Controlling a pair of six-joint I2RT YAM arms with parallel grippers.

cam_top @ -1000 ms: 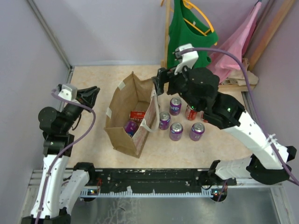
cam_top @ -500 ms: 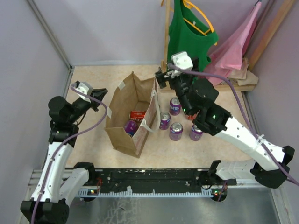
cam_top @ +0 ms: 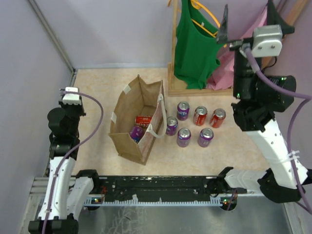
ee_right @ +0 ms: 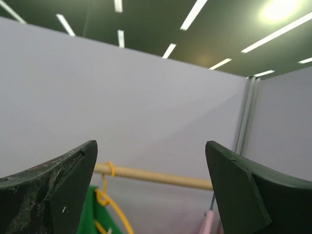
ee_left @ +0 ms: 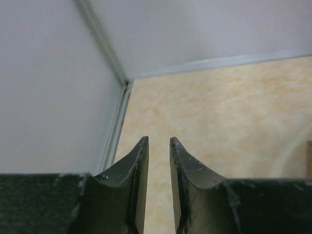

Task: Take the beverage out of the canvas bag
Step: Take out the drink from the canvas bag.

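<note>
The tan canvas bag (cam_top: 127,109) stands open left of centre, with pale handles. Inside it lie a red can (cam_top: 144,120) and a purple can (cam_top: 136,132). Several purple and red cans (cam_top: 184,137) stand on the floor to the bag's right. My left gripper (cam_top: 68,101) (ee_left: 158,140) is far left of the bag, empty, its jaws only a narrow gap apart, pointing at bare floor near the back left corner. My right gripper (cam_top: 248,22) (ee_right: 151,146) is raised high at the back right, wide open and empty, facing the wall and the clothes rail.
A green top (cam_top: 195,44) on a yellow hanger and a pink garment (cam_top: 243,48) hang from a wooden rack (ee_right: 156,176) at the back right, just under the right gripper. Grey walls close in the left, back and right sides.
The right arm has swung up and to the right, away from the bag and cans. The left arm has pulled back left from the bag and its jaws have opened slightly.
</note>
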